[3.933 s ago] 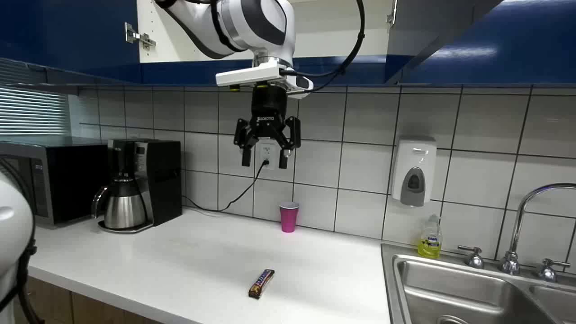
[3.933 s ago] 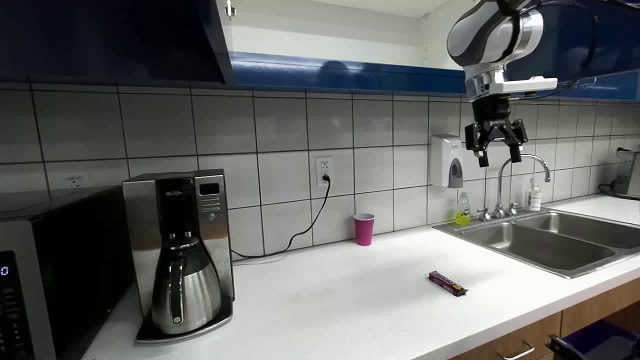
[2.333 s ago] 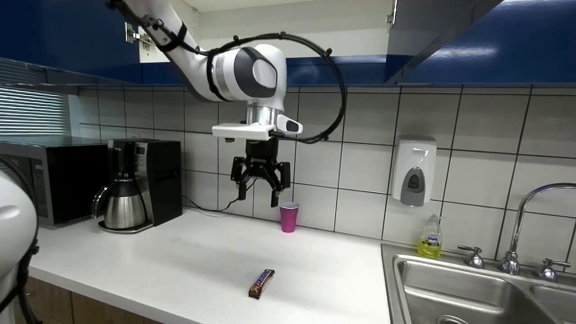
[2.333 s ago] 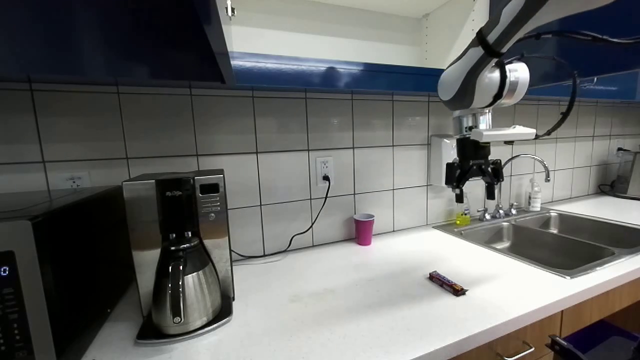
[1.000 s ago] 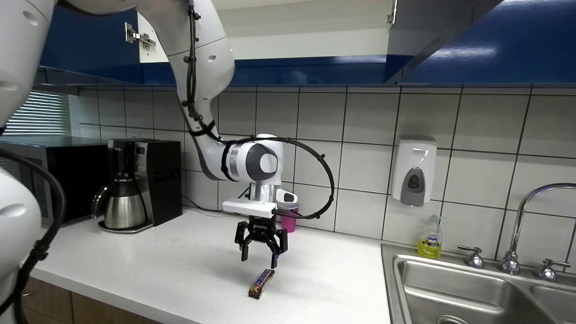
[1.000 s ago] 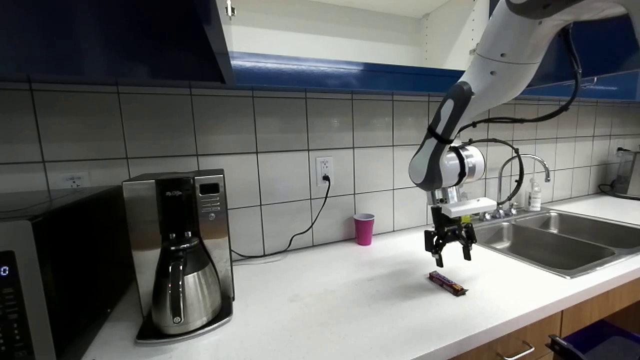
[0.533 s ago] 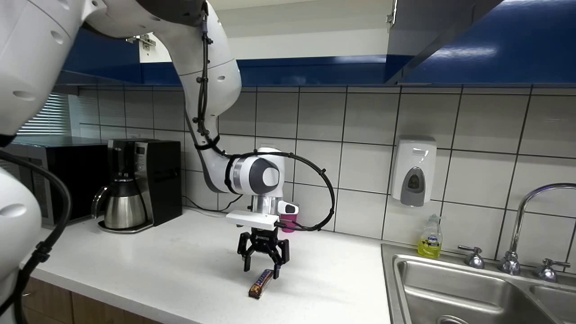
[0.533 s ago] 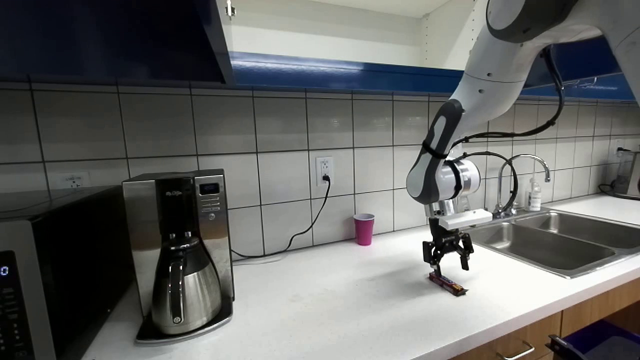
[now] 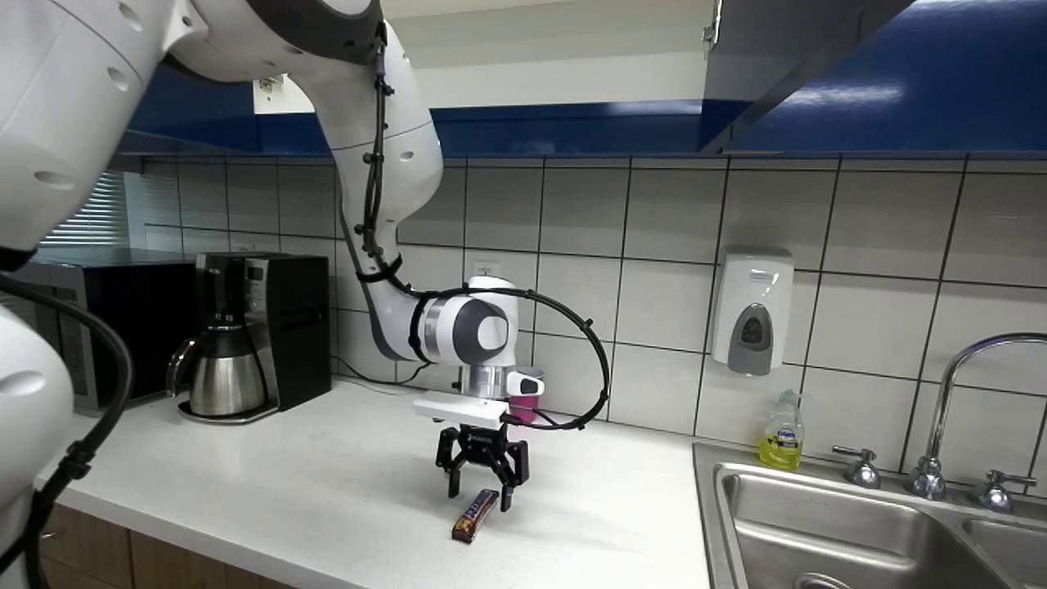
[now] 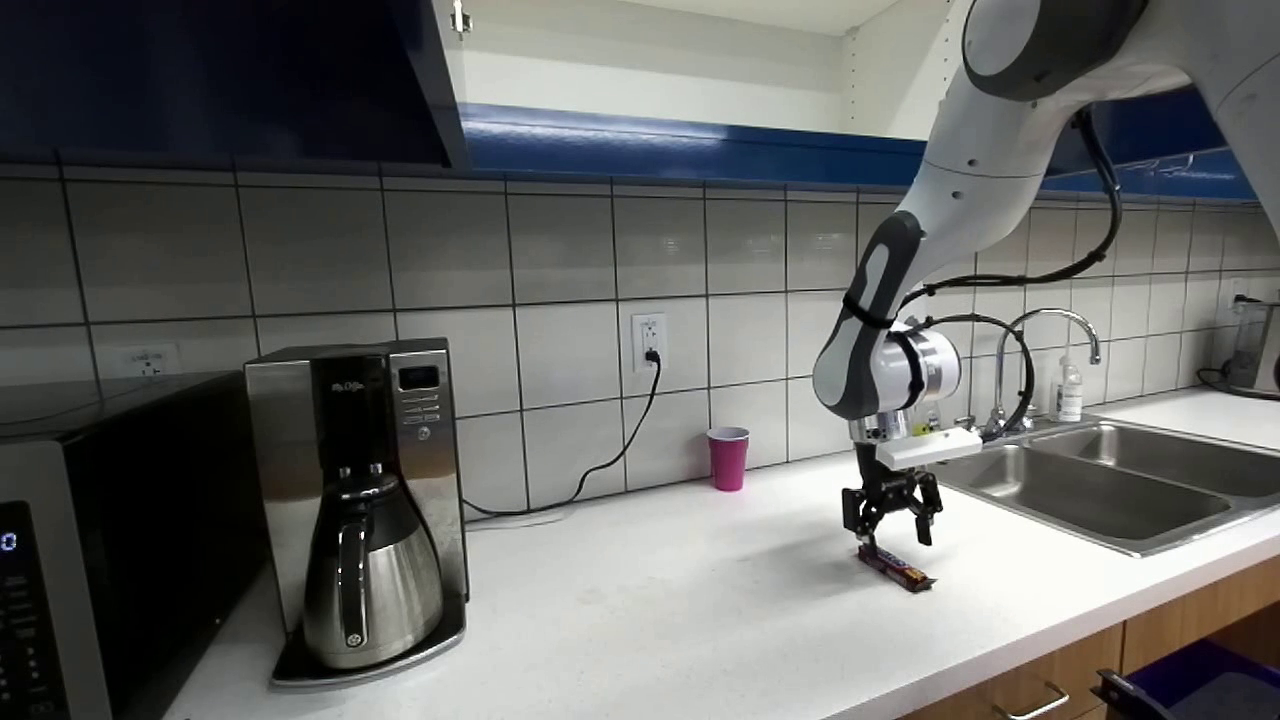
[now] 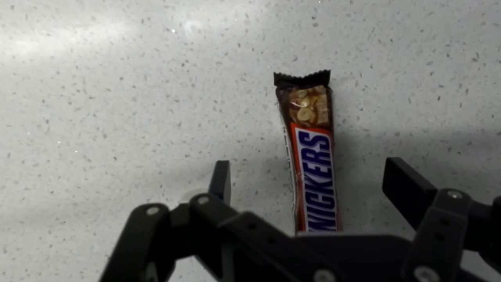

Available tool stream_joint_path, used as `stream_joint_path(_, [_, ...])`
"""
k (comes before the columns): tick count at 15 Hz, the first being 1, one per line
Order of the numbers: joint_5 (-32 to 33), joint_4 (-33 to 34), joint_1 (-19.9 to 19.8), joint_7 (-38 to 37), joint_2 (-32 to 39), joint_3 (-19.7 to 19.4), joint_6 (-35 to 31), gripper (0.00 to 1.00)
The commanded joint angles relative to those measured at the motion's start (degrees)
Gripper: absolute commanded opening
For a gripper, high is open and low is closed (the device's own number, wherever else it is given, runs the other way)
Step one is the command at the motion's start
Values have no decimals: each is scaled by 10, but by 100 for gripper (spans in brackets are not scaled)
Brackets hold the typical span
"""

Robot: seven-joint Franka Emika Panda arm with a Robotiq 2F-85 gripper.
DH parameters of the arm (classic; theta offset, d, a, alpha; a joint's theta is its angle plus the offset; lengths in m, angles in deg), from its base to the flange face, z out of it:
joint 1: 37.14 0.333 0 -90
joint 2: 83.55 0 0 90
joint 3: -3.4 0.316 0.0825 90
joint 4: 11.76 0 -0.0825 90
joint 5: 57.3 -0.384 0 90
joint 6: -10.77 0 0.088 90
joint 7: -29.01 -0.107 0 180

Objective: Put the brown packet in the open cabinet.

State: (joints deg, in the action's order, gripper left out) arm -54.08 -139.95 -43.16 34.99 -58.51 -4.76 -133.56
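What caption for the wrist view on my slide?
Wrist view: open gripper framing the brown Snickers packet on a speckled pale countertop, grasp not yet made.

Tiled wall (image 10: 560, 250) behind white countertop (image 10: 650, 620)

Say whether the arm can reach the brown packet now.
Probably yes: in the wrist view, the open jaws flank the brown packet, with a gap each side and nothing else between; their height is unclear.

One packet (image 11: 314, 168), one cup (image 10: 728, 462), one hand (image 10: 896, 541), two sink basins (image 10: 1085, 498)
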Motion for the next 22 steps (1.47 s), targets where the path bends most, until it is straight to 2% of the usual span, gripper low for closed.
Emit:
stream_joint_path(1, [-16, -2, -20, 11, 0, 17, -12, 100])
stream_joint_path(22, [-4, 0, -8, -2, 18, 12, -49, 100])
